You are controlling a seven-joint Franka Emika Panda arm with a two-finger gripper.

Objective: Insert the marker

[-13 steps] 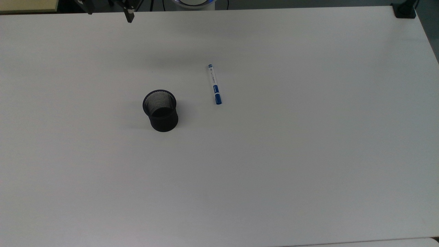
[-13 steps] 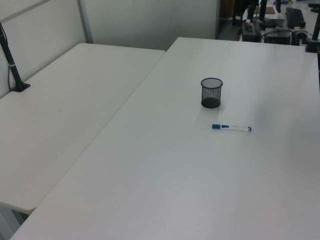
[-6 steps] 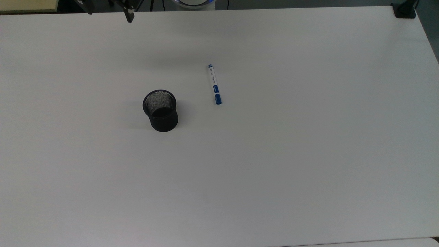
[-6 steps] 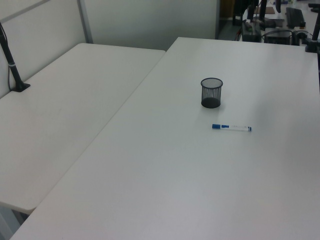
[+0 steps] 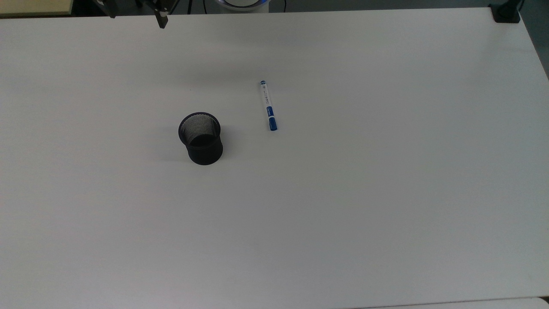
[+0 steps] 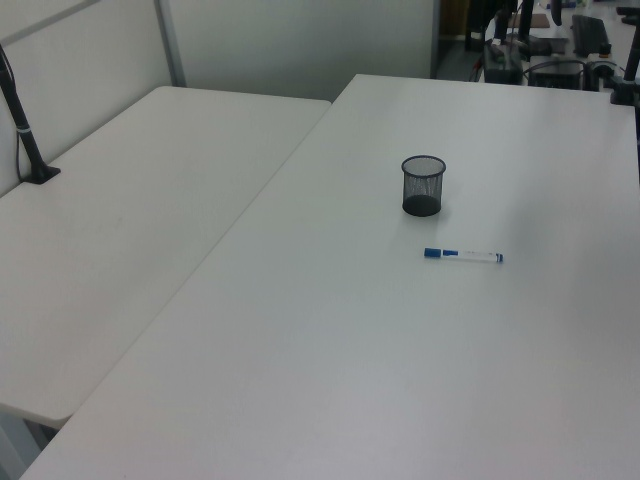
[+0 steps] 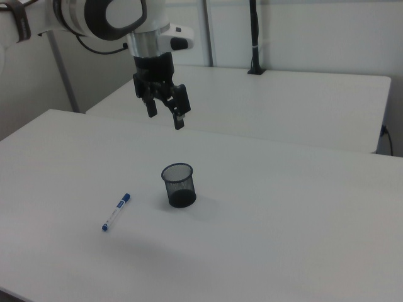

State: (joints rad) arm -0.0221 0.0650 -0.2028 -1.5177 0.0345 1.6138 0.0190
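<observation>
A wide white table point(image 5: 386, 214) carries the whole scene, and a second white table point(image 6: 120, 220) joins it along the left view's left. My arm point(image 7: 94, 16), white with black joints, reaches in from the right view's upper left and hangs high above the surface. My gripper point(image 7: 165, 115) points straight down with its two black fingers spread well apart, and it has hold of nothing. In the top view it hovers at the far edge, well away from the cup.

A black mesh cup point(image 5: 200, 138) stands upright, its round mouth open to the ceiling; I judge this to be where the marker must go, since it is the one container here. The marker point(image 5: 268, 105) lies flat on the table, near the cup and apart from it, to the top view's right. Its blue cap points toward the near edge in the top view, the small blue tip toward the far edge.

Lying flat and alone, it leaves room for my fingers to close across its slim barrel. The task is not yet begun.
</observation>
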